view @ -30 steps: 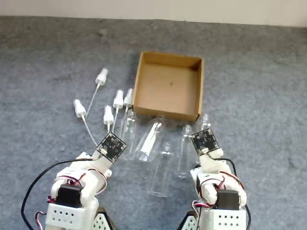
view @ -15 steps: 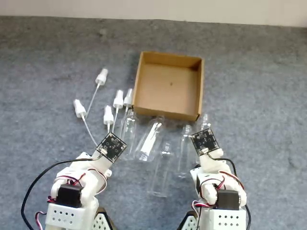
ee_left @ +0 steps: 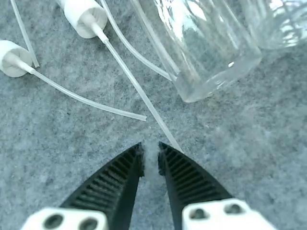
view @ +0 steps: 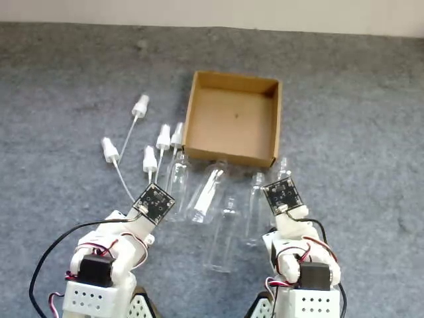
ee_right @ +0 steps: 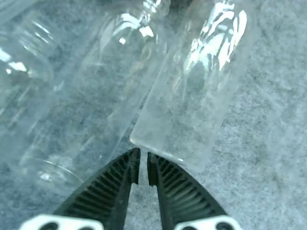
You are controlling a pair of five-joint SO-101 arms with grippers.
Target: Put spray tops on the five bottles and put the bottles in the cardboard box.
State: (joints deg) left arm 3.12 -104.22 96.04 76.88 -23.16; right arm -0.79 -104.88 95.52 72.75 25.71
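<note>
Several clear bottles lie on the grey carpet in front of the cardboard box (view: 233,119), among them one at the left (view: 177,179) and one in the middle (view: 224,232). Several white spray tops with long tubes lie left of the box, such as one (view: 140,106) farthest back. My left gripper (ee_left: 149,152) is shut and empty, just short of a tube's end, with a spray top (ee_left: 84,14) and a bottle's base (ee_left: 206,48) beyond. My right gripper (ee_right: 143,162) is shut and empty, its tips at the base of a lying bottle (ee_right: 196,91).
Both arms sit at the near edge, the left arm (view: 109,255) and the right arm (view: 301,258). The box is open-topped with nothing inside. A second bottle (ee_right: 91,110) lies tight against the one at my right gripper. Bare carpet spreads far left and far right.
</note>
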